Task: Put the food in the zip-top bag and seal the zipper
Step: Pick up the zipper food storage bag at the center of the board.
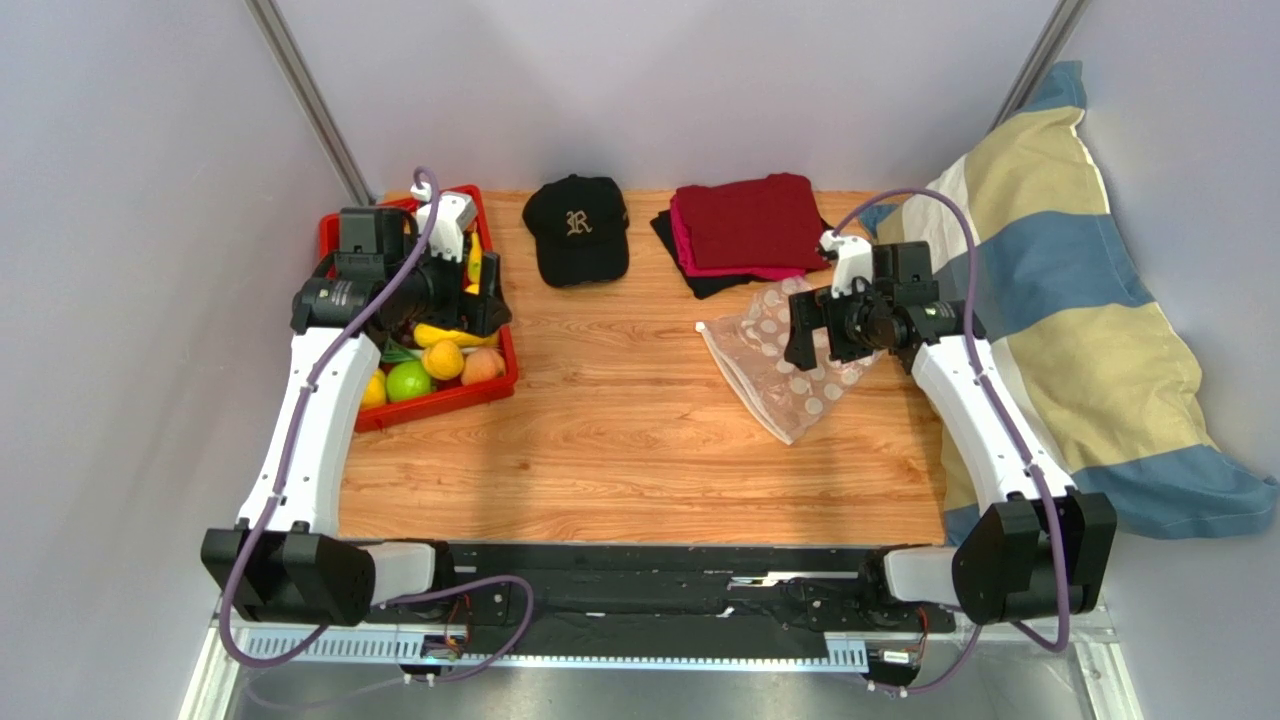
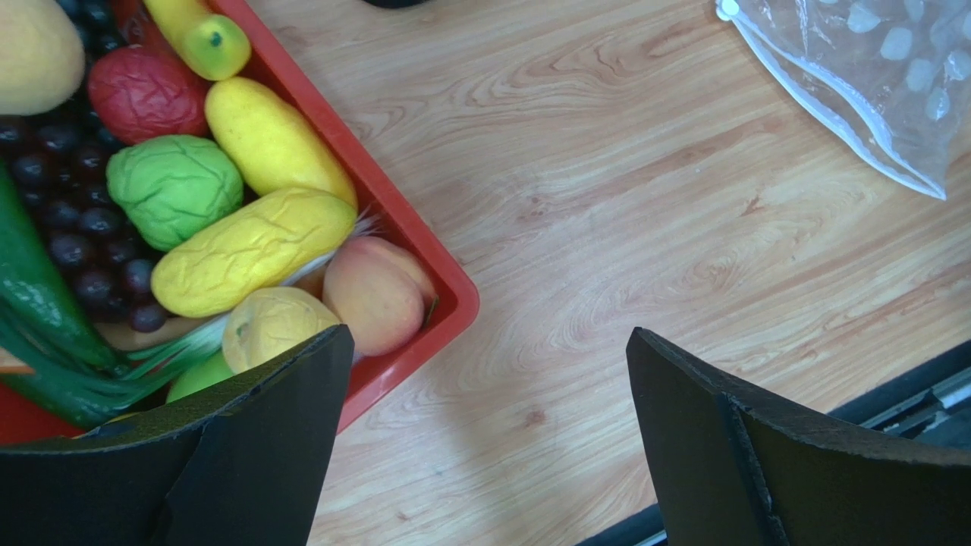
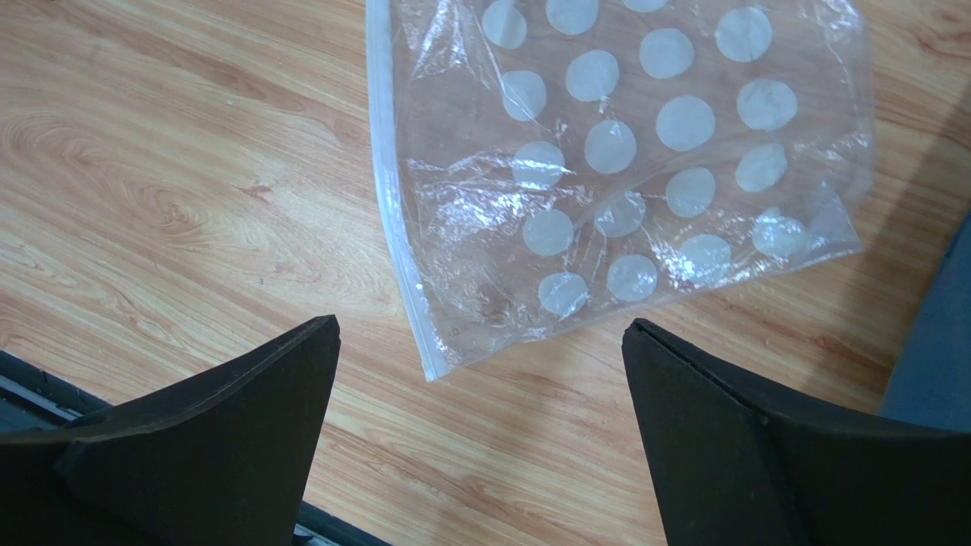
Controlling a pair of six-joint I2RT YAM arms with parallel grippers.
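Nearest of all, the left arm point(image 1: 308, 428) and the right arm point(image 1: 980, 428) are bolted side by side at the near edge of the table point(image 1: 631, 450). Both reach away across the wood.

On the left, the left gripper point(image 2: 484, 375) hangs over the near corner of the red tray point(image 2: 458, 305). Its fingers are spread wide and hold nothing. One finger point(image 2: 262, 444) is over the tray and the other is over bare table.

All the food point(image 2: 245, 245) lies in the tray. A peach point(image 2: 376, 294) sits in the corner, touching the rim. A banana point(image 1: 448, 335) and some yellow, green and red pieces lie packed close beside it.

On the right, the right gripper point(image 3: 481, 332) hangs well above the bag point(image 3: 638, 148). It is wide apart too, with nothing in it. The bag lies flat on the table, well apart from the tray. The zipper point(image 3: 382, 171) runs along the bag's left edge, with its slider point(image 1: 702, 327) at the far end. I cannot tell if the zipper is shut.

Farther back lie a black cap point(image 1: 579, 225) and folded cloths point(image 1: 748, 222). A striped pillow point(image 1: 1082, 330) leans at the far right.
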